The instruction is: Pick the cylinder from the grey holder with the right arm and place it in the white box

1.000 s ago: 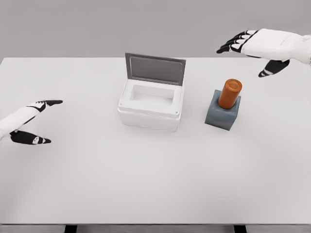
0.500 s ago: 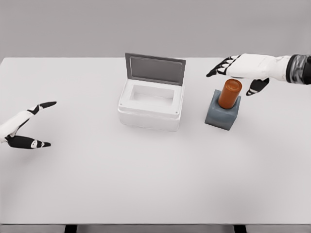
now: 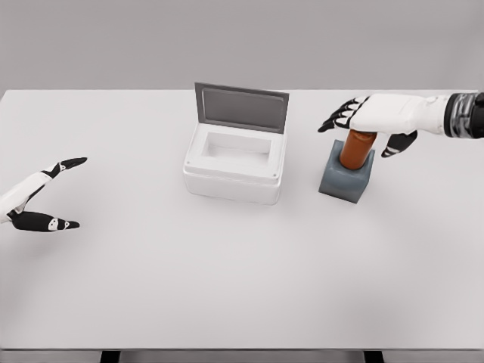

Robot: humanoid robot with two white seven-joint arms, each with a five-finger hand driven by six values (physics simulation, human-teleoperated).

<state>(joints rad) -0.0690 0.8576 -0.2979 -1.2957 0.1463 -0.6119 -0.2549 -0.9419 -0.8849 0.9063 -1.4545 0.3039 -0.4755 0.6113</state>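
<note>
At the frame's right, the right hand (image 3: 376, 115) hovered with fingers spread over the cylinder (image 3: 356, 147) seated upright in the grey holder (image 3: 346, 180); closing off-centre risked tipping both short of the white box (image 3: 235, 164).

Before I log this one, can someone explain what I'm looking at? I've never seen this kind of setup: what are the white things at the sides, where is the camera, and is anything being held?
This is a simulator's render, seen from a camera on a humanoid robot's head, looking down at a white table. The white shapes with black fingertips are its two five-finger hands. The left hand hangs open at the left edge, holding nothing. The right hand reaches in from the right and sits over the top of an orange cylinder, fingers spread, not closed around it. The cylinder stands upright in a grey holder. Left of it is a white box with its grey lid standing open; its inside looks empty. Nothing is held yet.
</note>
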